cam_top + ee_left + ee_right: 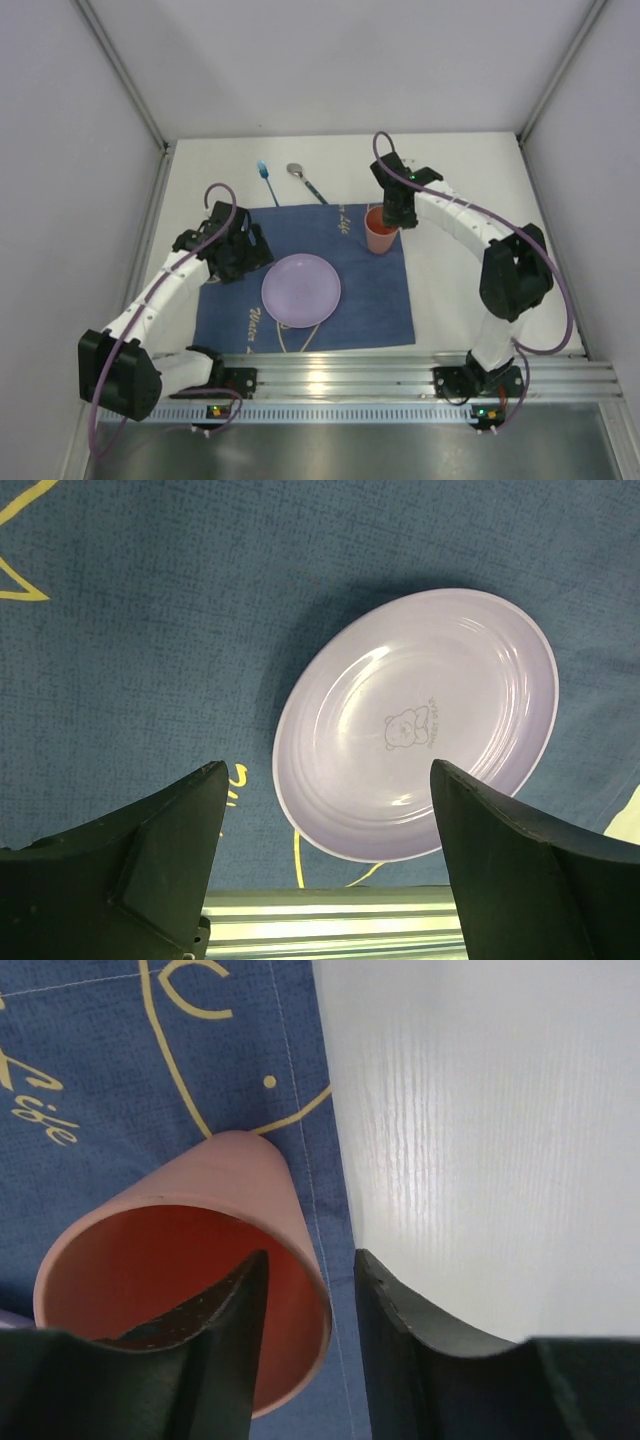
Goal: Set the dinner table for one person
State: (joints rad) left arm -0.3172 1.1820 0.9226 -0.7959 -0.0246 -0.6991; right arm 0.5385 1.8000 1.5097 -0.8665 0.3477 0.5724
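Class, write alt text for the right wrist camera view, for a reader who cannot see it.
A pink cup stands near the edge of a blue cloth with yellow line drawings, and the right end effector straddles its wall with two black fingers, one inside and one outside. The white dinner table fills the right side.

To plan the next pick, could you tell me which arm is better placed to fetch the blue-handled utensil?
Probably left: the left tool hangs open and empty nearer the blue-handled utensil, while the right tool straddles the wall of the cup.
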